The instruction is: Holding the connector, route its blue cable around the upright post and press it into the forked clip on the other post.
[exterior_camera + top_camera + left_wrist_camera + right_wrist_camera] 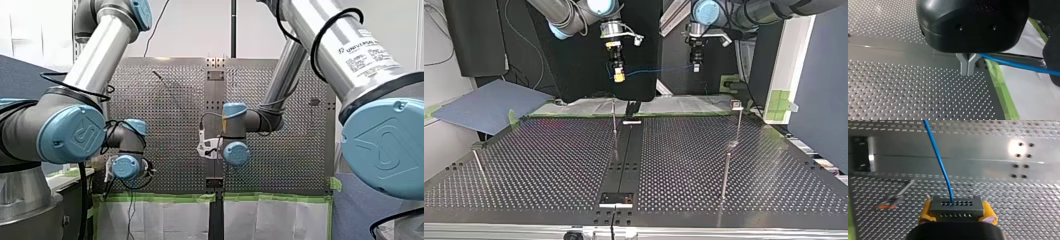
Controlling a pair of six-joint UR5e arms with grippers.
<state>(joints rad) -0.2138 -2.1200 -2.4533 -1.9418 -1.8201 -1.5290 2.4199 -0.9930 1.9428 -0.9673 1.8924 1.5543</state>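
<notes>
Stretching nearly level between the two end effectors, the blue cable hangs in the air over the far edge of the perforated surface in the top view. It runs left to right with a slight sag. At its left end in that view, the robot's right end effector is clamped on the connector. The right wrist view shows yellow pads pressed against both sides of this dark grey block with rows of small holes, and the cable leaves the block's face and runs straight ahead. At the cable's other end, the robot's left end effector has its grey metal fingers closed together in a Y shape. The cable comes out right beside them, so it appears pinched there, though the contact itself is hidden. The thin upright post stands on the surface almost directly below the connector, a little nearer the top view's camera. The forked clip tops another post at the top view's right, below and to the right of the left end effector, which is the closer of the two to it. The cable touches neither post. By my judgement, the coming move turns on lowering the connector past the upright post.
</notes>
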